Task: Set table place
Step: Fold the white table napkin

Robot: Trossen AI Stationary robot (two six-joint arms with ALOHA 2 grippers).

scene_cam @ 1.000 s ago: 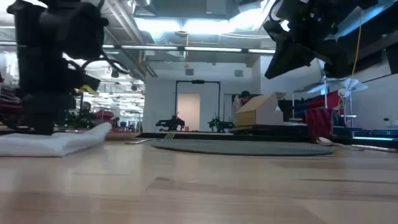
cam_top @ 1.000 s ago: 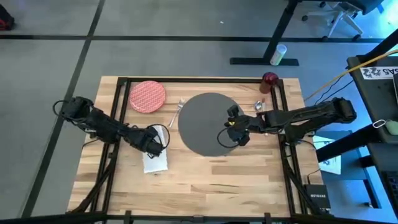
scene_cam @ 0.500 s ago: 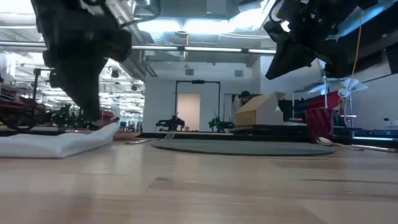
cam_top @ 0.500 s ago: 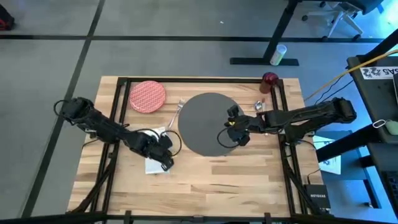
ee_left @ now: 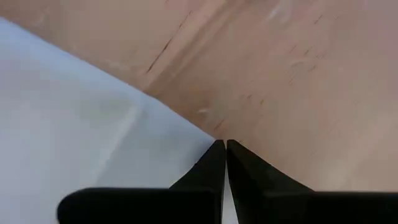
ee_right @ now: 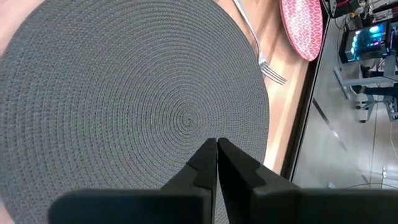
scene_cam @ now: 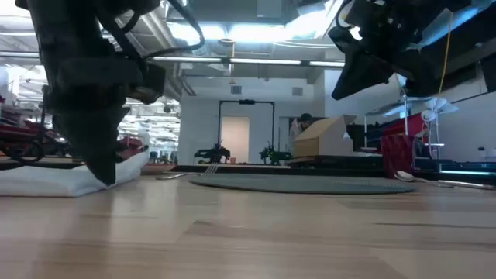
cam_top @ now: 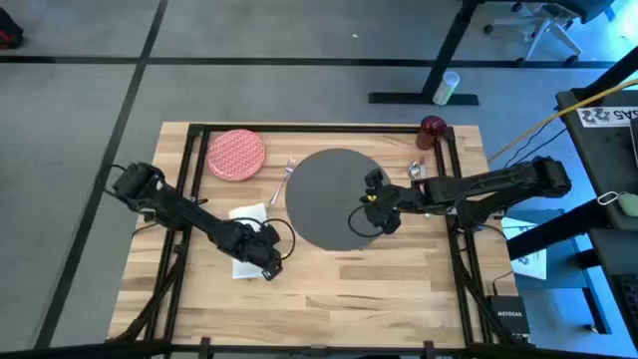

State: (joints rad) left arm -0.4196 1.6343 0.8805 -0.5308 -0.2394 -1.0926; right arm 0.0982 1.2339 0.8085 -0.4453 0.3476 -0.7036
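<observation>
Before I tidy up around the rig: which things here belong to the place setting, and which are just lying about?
Place setting:
- grey mat
- red plate
- white napkin, left gripper at its corner
- fork
- spoon
- dark red cup

Lying about:
- bottle on the floor
- cardboard box in the room behind

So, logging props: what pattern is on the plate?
Red with a fine white pattern; right wrist view shows it best.

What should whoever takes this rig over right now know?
Left gripper: shut, tips at the corner of the white napkin; a grip is not confirmed.
Right gripper: shut, empty, above the grey mat.
Red plate sits at the far left of the table, fork between plate and mat, red cup far right.
Done: mat laid.
Left: plate, napkin, cutlery, cup.
</observation>
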